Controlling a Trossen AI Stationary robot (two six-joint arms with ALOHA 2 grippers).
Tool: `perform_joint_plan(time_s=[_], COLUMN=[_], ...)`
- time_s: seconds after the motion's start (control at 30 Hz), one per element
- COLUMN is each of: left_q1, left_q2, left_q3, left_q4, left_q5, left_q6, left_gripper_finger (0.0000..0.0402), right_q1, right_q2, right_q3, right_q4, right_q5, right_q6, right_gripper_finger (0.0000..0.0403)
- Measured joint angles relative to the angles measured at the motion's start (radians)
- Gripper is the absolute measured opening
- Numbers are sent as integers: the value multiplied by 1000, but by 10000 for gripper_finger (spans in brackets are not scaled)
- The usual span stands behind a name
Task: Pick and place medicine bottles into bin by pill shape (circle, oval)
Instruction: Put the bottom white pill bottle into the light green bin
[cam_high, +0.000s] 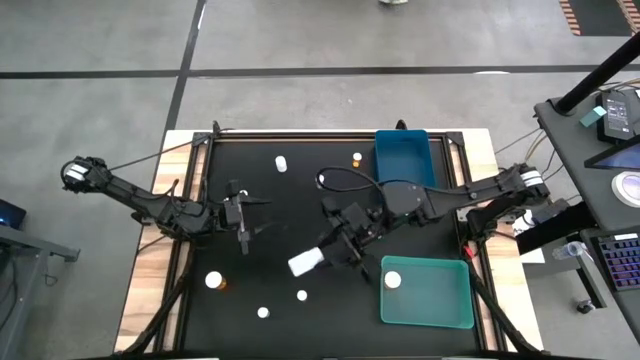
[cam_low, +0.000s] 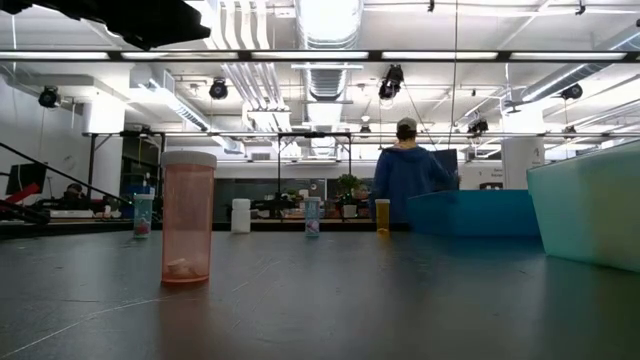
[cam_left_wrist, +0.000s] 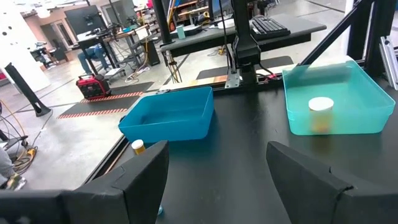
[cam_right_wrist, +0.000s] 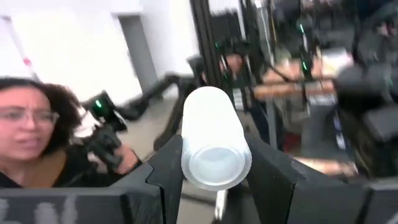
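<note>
My right gripper (cam_high: 330, 252) is over the middle of the black table, shut on a white bottle (cam_high: 304, 263), which also shows in the right wrist view (cam_right_wrist: 214, 137). My left gripper (cam_high: 243, 222) is open and empty at the table's left middle; its fingers (cam_left_wrist: 134, 177) stand wide apart. Loose bottles stand on the table: a white one (cam_high: 281, 162) and an amber one (cam_high: 357, 158) far, an amber one with a white cap (cam_high: 214, 281) and two small ones (cam_high: 263, 313) (cam_high: 302, 295) near. Another bottle (cam_high: 392, 281) stands in the teal bin. My right gripper pinches the white bottle's round side wall (cam_right_wrist: 186, 149) between its two fingers (cam_right_wrist: 267, 174), one on each side. The bottle lies along the fingers, its flat end (cam_right_wrist: 216, 165) toward the wrist camera. It sticks out past the fingertips toward the table's near left, lifted clear.
A blue bin (cam_high: 403, 160) stands far right of the middle and a teal bin (cam_high: 440, 300) near right. In the low view the amber bottle (cam_low: 188, 217) stands close, with other bottles (cam_low: 312, 215) behind. A person (cam_right_wrist: 31, 149) shows beyond the table.
</note>
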Motion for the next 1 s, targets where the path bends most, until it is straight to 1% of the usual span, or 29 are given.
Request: perform_joint_plan(time_s=[0.1,0.17,0.2,0.3,0.53,0.67,0.73,0.87,1.0], left_q1=[0,0,0,0,0,0,0,0,0], left_q2=[0,0,0,1,1,2,1,1,2], left_q3=[0,0,0,0,0,0,0,0,0], left_q4=[0,0,1,2,3,4,4,4,4], left_q5=[0,0,0,0,0,0,0,0,0], left_q6=[3,3,3,3,6,6,6,6,6], left_gripper_finger=[254,254,254,254,254,254,254,254,254], right_q1=[2,4,7,11,10,15,14,16,17], right_q2=[7,12,13,19,19,19,19,19,19], right_q3=[0,0,0,0,0,0,0,0,0], right_q4=[68,90,95,120,187,266,338,469,527], right_q5=[-115,-138,-130,-60,-27,78,107,120,116], right_q6=[-16,-25,-26,-34,-8,22,58,126,130], right_gripper_finger=[141,141,141,141,141,141,141,141,141])
